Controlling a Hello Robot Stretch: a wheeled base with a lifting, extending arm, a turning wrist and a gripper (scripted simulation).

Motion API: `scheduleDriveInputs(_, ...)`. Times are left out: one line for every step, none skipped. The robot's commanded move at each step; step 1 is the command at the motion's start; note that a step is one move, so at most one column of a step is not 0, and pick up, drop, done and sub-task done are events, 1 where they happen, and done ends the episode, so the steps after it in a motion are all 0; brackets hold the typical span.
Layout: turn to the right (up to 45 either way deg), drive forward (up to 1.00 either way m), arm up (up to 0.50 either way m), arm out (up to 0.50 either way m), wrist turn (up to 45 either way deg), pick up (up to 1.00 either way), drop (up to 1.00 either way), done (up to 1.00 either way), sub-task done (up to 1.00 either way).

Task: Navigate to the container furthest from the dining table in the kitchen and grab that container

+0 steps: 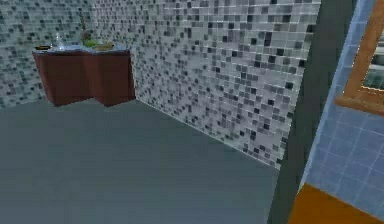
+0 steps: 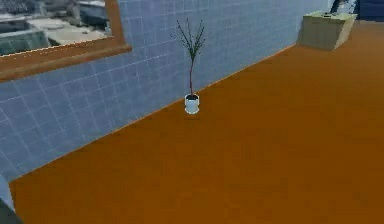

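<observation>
The robot's base stands close beside a dark door frame (image 1: 312,110). Its front is turned toward a grey floor (image 1: 120,160) and a red-brown corner cabinet (image 1: 85,78) (well apart, against the far walls). Its arm side faces an orange floor (image 2: 250,150) and a blue tiled wall (image 2: 130,90).

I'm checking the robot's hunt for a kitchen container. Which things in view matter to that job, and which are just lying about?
Likely for the job:
- red-brown counter in the far corner
- small things on its top, too small to name

Just there:
- potted plant
- window frame
- beige cabinet
</observation>
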Motion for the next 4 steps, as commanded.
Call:
scheduleDriveInputs(-42.0, 0.00, 0.00, 0.00, 0.0, 0.00, 0.00, 0.00, 0.00)
scheduleDriveInputs(0.0, 0.65, 0.00, 0.00, 0.0, 0.00, 0.00, 0.00, 0.00)
scheduleDriveInputs(-45.0, 0.00, 0.00, 0.00, 0.0, 0.00, 0.00, 0.00, 0.00)
scheduleDriveInputs(0.0, 1.00, 0.00, 0.00, 0.0, 0.00, 0.00, 0.00, 0.00)
